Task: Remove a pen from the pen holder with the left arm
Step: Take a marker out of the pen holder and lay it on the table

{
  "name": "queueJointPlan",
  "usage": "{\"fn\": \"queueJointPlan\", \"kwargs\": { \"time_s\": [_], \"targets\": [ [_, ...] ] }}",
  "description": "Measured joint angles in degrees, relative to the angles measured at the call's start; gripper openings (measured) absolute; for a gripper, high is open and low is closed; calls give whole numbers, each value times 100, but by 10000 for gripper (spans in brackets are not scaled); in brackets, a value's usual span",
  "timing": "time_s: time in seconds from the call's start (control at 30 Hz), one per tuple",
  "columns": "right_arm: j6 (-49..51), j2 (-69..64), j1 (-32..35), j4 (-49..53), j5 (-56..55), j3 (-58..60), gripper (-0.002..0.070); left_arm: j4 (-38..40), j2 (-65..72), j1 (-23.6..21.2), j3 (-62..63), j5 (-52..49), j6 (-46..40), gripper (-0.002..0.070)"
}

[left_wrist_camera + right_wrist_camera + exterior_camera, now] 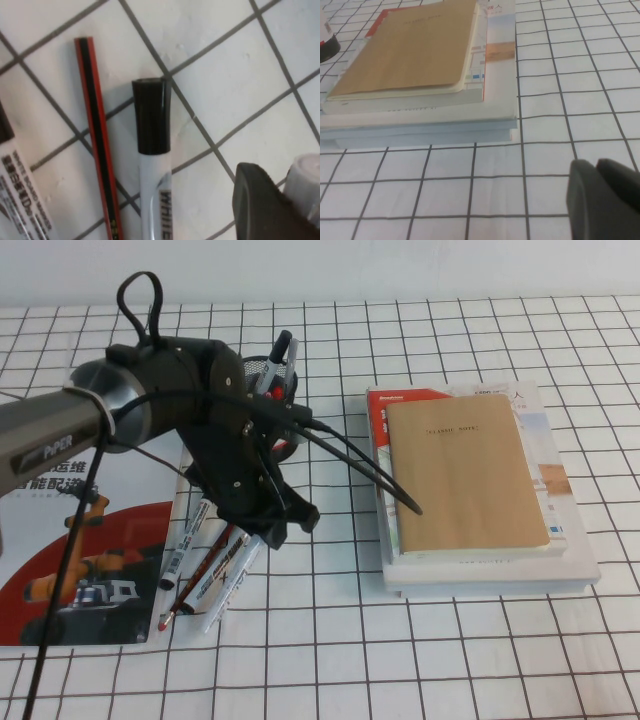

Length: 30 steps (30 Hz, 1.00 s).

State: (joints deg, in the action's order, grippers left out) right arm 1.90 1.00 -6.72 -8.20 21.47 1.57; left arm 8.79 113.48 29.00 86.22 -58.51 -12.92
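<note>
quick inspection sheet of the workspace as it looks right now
surface: white table with a black grid.
job's things: black mesh pen holder at the back, two pens standing in it.
clutter: markers and a red pencil lying on the table; stack of books on the right, brown notebook on top; poster on the left.
grippers: left tool low over the lying markers; right tool above the table beside the books, outside the high view.
cables: black cables run from the left arm toward the books.
surroundings: nothing seen.
</note>
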Motion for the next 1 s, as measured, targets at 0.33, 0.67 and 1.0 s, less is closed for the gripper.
{"fn": "queueJointPlan", "kwargs": {
  "time_s": [0.33, 0.67, 1.0],
  "targets": [
    [0, 0, 0, 0, 0, 0, -15, 0, 36, 0, 0, 184, -448, 298],
    [0, 0, 0, 0, 0, 0, -15, 0, -8, 0, 0, 142, -461, 159],
    [0, 0, 0, 0, 0, 0, -15, -11, -1115, 0, 0, 53, -483, 3]
  ]
}}
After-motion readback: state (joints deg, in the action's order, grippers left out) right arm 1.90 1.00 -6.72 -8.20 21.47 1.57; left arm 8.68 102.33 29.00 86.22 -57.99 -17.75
